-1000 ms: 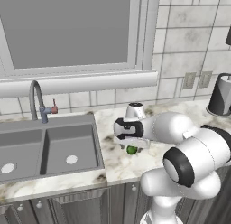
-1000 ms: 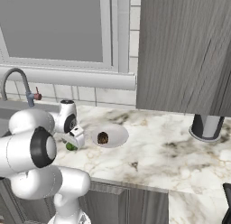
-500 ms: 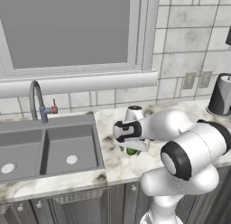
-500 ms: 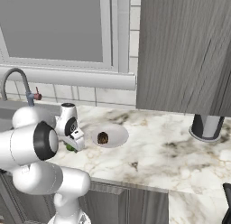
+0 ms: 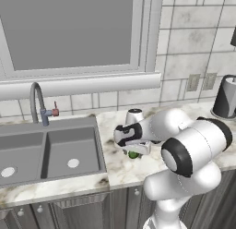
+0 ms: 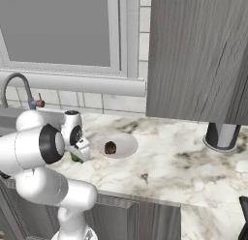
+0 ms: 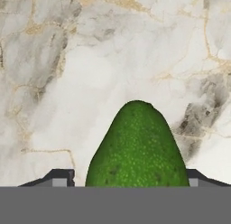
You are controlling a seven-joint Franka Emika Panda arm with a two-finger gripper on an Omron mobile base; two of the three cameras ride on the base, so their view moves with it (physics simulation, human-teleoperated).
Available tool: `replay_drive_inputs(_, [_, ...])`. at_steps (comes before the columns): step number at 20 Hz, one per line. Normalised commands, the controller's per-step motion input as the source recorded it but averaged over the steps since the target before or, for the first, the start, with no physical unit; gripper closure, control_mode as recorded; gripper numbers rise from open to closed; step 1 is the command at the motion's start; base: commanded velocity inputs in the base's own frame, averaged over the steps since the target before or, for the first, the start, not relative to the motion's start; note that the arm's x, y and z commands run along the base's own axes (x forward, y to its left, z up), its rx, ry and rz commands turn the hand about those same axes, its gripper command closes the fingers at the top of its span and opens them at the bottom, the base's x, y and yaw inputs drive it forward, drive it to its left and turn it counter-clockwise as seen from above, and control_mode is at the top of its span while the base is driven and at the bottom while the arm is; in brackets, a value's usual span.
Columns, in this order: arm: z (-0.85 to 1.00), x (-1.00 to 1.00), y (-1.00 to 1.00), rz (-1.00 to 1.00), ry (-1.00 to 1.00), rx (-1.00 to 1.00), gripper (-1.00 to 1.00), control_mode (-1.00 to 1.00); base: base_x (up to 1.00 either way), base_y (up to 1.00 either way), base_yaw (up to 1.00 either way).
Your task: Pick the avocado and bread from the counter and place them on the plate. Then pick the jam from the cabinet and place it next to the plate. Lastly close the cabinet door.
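The green avocado (image 7: 137, 146) lies on the marble counter (image 6: 169, 166) just left of the white plate (image 6: 127, 140). My gripper (image 5: 133, 151) points down over it, and its dark fingertips (image 7: 61, 178) stand close on either side of the fruit, with a thin gap on the left. From the right base the avocado (image 6: 75, 157) peeks out under the hand. The dark brown bread (image 6: 110, 147) rests on the plate. The dark grey cabinet (image 6: 198, 55) hangs above the counter on the right. The jam is out of view.
A double sink (image 5: 46, 149) with a curved faucet (image 5: 37, 99) lies left of the arm. A dark canister (image 6: 222, 136) stands at the back right under the cabinet. Wall outlets (image 5: 200, 81) sit on the tiled backsplash.
The hand has sunk a little lower over the avocado. The avocado, bread and plate have stayed where they were.
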Motion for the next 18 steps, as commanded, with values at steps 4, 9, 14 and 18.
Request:
replay_drive_inputs(4, [-0.40, 0.00, -0.17, -0.01, -0.02, -0.07, 1.00, -1.00, 0.00, 0.00, 0.00])
replay_drive_inputs(9, [0.00, -0.07, -0.06, 0.00, -0.11, -0.01, 1.00, -1.00, 0.00, 0.00, 0.00])
replay_drive_inputs(14, [0.65, -0.20, -0.17, 0.00, -0.16, 0.06, 1.00, -1.00, 0.00, 0.00, 0.00])
replay_drive_inputs(18, [0.65, -0.07, -0.38, 0.00, -0.04, 0.04, 1.00, -1.00, 0.00, 0.00, 0.00])
